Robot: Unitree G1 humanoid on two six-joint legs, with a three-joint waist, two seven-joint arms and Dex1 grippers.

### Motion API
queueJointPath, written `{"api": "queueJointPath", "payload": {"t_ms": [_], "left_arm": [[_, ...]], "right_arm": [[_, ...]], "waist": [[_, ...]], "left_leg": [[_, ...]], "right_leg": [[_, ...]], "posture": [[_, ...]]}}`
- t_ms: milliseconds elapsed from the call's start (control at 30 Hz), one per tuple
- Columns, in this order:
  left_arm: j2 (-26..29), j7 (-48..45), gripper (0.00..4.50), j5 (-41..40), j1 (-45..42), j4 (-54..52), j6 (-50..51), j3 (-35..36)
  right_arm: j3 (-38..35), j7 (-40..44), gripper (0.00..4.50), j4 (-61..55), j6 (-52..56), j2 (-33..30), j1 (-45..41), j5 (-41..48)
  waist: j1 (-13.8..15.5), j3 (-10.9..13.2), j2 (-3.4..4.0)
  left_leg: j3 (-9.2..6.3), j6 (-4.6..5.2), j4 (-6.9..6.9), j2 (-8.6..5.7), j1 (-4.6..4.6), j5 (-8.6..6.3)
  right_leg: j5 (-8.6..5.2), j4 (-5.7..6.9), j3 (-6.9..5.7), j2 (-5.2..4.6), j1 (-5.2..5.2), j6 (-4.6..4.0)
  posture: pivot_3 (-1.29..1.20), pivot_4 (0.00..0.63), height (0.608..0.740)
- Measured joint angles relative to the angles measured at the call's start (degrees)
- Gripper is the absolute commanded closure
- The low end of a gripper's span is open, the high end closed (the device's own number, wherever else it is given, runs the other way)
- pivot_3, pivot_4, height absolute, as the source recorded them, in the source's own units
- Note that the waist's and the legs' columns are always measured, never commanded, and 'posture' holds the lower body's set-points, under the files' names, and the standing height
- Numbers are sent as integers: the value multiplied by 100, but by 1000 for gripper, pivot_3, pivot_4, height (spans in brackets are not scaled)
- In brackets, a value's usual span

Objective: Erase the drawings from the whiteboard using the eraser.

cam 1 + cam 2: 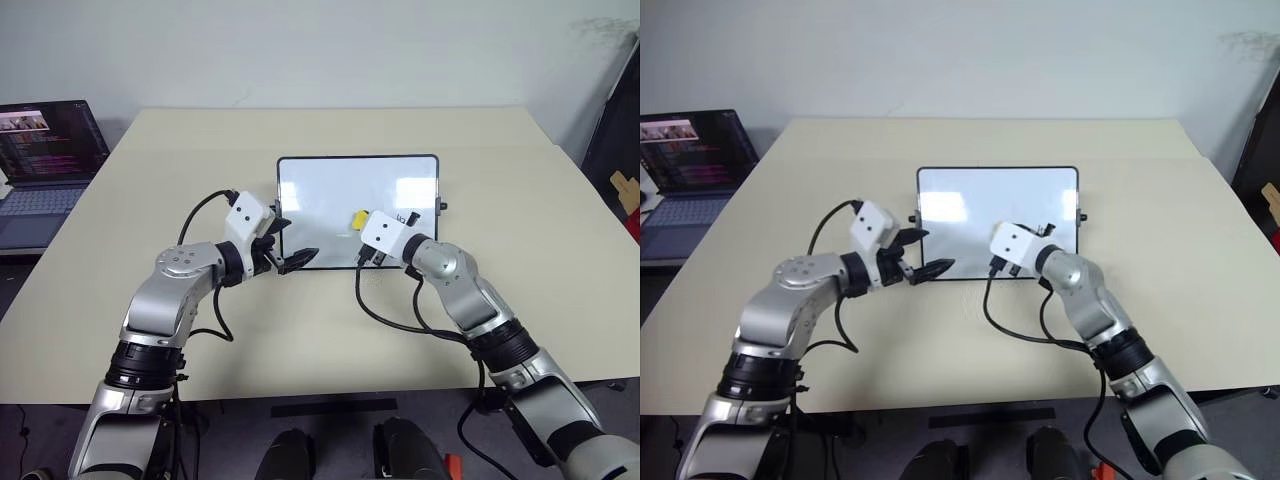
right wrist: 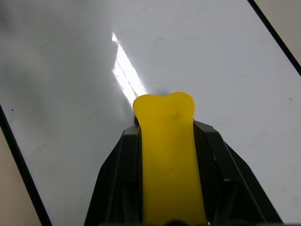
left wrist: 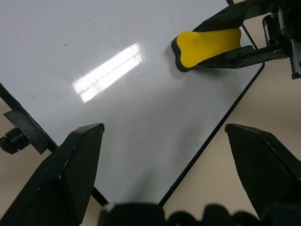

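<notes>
- The right end effector [image 2: 167, 141] is largely hidden behind its own white wrist housing in the head views; the right wrist view shows its two black fingers [image 2: 120, 179] clamped tight on the small yellow block eraser with a dark underside [image 2: 168, 155].
- The near end of the eraser is cut off at the edge of the right wrist view, and its dark underside shows as a thin rim in the left wrist view.
- The small rectangular glossy whiteboard with a thin black frame, rounded corners and small black side knobs [image 1: 330, 190] stands tilted near the middle of the pale beige worktop [image 1: 500, 290]; its lower edge is partly covered by both wrists.
- No drawings can be made out on the white surface in the wrist views; bright strips of reflected light lie across it, and a small dark shape near the right wrist in the head view is too small to tell.
- The open laptop with a dark screen [image 1: 45, 150] at the left edge is cut off, and the rows of text on its screen are too small to read.
- No brand or label can be read anywhere.
- The eraser's far tip meets the board's surface near its middle, straight ahead of the right end effector.
- The left end effector [image 1: 285, 250] stands with fingers spread wide, holding nothing, at the board's lower left corner, with the eraser well apart across the board.
</notes>
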Motion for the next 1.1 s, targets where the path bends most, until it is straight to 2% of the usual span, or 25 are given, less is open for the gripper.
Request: {"api": "queueJointPath", "payload": {"t_ms": [300,433,567,733,933,1100], "left_arm": [[-27,-3,0,13,-1,6,-13,-4],[-56,-7,0,25,-2,30,-26,-22],[-59,-8,0,30,-4,33,-39,-35],[-59,-6,0,32,-3,33,-41,-36],[-59,-4,0,36,-2,32,-42,-37],[-59,-3,0,39,-2,32,-42,-37]], "right_arm": [[-877,-445,3357,-287,126,-55,-3,176],[-858,-524,3358,-286,122,58,5,201],[-511,-491,3358,-287,131,345,169,182],[-186,-383,3359,-198,307,397,177,24],[-225,-383,3359,-198,438,394,169,53],[-587,-497,3359,-209,480,290,168,171]], "waist": [[6,2,0],[-9,2,1],[-6,3,1],[6,3,1],[7,3,1],[23,3,1]], "left_leg": [[0,-1,-5,0,-10,-1],[1,-1,-7,3,-10,-1],[1,-1,-7,3,-12,-1],[-2,-1,-6,1,-13,-1],[-2,-1,-5,0,-11,-1],[-4,-1,-3,-3,-11,-1]], "right_leg": [[-1,-16,-1,-2,-5,1],[-1,-15,0,-1,-6,0],[-1,-16,0,0,-7,0],[-1,-16,-4,-1,-7,0],[-1,-13,-4,-1,-5,0],[-1,-11,-6,-1,-3,1]], "posture": [[0,150,740],[0,150,740],[0,150,740],[0,150,740],[0,150,740],[0,150,740]]}}
